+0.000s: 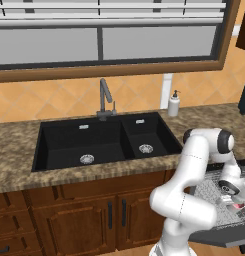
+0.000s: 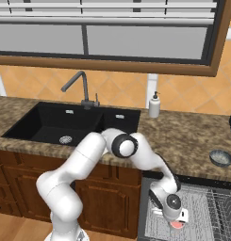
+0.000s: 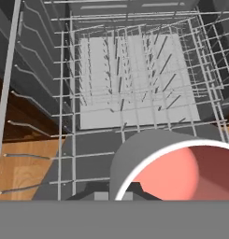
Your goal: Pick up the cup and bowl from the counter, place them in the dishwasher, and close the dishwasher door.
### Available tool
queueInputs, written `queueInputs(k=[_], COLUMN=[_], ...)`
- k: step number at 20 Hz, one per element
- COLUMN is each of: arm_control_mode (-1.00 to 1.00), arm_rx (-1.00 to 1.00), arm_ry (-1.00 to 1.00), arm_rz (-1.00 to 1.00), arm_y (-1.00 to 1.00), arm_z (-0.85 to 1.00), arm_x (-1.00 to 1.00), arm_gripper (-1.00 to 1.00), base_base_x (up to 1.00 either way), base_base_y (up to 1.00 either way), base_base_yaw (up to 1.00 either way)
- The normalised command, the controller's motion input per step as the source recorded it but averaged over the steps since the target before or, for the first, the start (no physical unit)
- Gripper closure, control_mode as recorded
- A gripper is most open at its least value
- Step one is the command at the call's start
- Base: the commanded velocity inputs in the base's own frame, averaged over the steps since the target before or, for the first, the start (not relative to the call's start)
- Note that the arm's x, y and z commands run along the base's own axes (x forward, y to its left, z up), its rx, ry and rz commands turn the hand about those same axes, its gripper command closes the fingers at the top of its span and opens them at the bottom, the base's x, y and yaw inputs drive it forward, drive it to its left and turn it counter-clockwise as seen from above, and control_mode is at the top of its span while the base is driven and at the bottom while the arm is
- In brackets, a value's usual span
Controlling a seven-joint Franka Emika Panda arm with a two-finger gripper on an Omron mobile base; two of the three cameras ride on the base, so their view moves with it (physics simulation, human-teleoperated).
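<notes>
Cup (image 3: 181, 175), grey outside and pink inside, sits clamped in the closed gripper (image 2: 176, 221), low over the dishwasher (image 3: 134, 84) rack. Counter (image 2: 183, 136) runs above and behind the gripper. Bowl (image 2: 221, 157) rests on the counter, up and right of it.

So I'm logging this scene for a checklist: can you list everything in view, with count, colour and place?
Cup: one, grey outside, pink inside, in the shut gripper over the rack.
Bowl: one, grey, on the counter right of the sink.
Counter: one, speckled brown.
Sink: one, black, two basins.
Faucet: one, dark grey, behind the sink.
Soap bottle: one, white, by the wall.
Rack: one, grey wire, in the open dishwasher.
Cabinets: brown, under the counter.
Gripper: one, low over the rack.
</notes>
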Motion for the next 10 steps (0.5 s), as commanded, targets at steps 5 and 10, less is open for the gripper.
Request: queueInputs(k=[5,10], arm_control_mode=[-1.0,-1.0], arm_rx=[0.0,0.0], arm_ry=[0.0,0.0], arm_rz=[0.0,0.0], arm_y=[-0.08,-0.04], arm_z=[-0.32,-0.58], arm_x=[0.47,0.15], arm_gripper=[1.0,1.0], base_base_x=[0.0,0.0], base_base_y=[0.0,0.0], base_base_yaw=[0.0,0.0])
